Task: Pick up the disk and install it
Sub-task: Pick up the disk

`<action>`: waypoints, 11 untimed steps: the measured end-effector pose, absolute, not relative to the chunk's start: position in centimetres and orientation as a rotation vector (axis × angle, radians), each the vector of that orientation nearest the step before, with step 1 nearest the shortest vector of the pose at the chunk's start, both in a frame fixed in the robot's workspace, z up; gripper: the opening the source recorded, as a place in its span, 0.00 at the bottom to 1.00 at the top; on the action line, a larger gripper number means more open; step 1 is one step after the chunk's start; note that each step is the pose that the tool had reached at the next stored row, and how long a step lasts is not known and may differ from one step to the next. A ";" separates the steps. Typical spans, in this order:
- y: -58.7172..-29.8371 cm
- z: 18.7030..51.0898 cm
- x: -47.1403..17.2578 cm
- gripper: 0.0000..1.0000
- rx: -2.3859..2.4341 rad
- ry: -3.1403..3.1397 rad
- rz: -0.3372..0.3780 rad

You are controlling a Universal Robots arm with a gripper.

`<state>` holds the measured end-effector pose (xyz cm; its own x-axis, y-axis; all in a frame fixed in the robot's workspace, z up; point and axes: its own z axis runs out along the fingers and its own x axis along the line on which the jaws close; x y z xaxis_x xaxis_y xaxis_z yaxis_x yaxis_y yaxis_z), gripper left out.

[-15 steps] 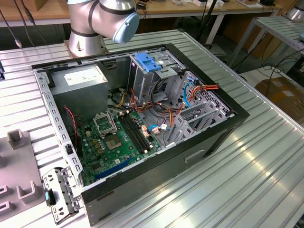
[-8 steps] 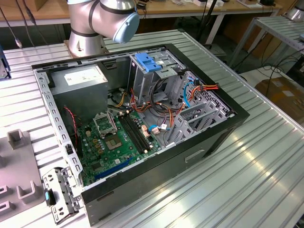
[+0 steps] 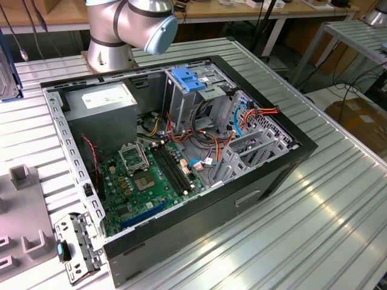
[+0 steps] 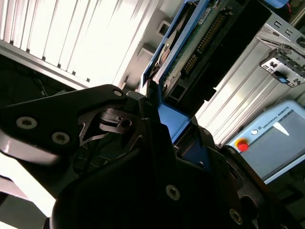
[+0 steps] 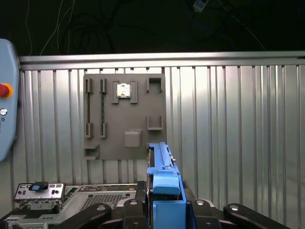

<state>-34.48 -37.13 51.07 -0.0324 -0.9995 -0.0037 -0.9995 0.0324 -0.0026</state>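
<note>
My gripper (image 5: pixel 166 202) is shut on the disk (image 5: pixel 161 160), which stands edge-on between the black fingers with its blue side rail facing the first wrist view. In the second wrist view the disk (image 4: pixel 200 43) shows its circuit-board underside and a blue rail, reaching out past the gripper (image 4: pixel 164 126). It is held in the air above the ribbed metal table (image 5: pixel 238 124). The open computer case (image 3: pixel 290 158) lies on its side in the exterior view, with a metal drive cage (image 3: pixel 202 99) topped by a blue latch (image 3: pixel 189 78).
A grey fixture plate (image 5: pixel 124 117) lies on the table beyond the disk, and a small metal bracket (image 5: pixel 38 194) is beside the case. A teach pendant (image 5: pixel 7 114) sits at one side. Inside the case are the motherboard (image 3: pixel 151 175), loose cables (image 3: pixel 242 118) and a grey power supply (image 3: pixel 103 99).
</note>
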 end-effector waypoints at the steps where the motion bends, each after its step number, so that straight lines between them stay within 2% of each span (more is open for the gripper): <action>1: -37.1 51.1 -34.3 0.37 -2.182 2.254 0.001; 11: -37.1 51.1 -32.4 0.37 -2.182 2.254 0.001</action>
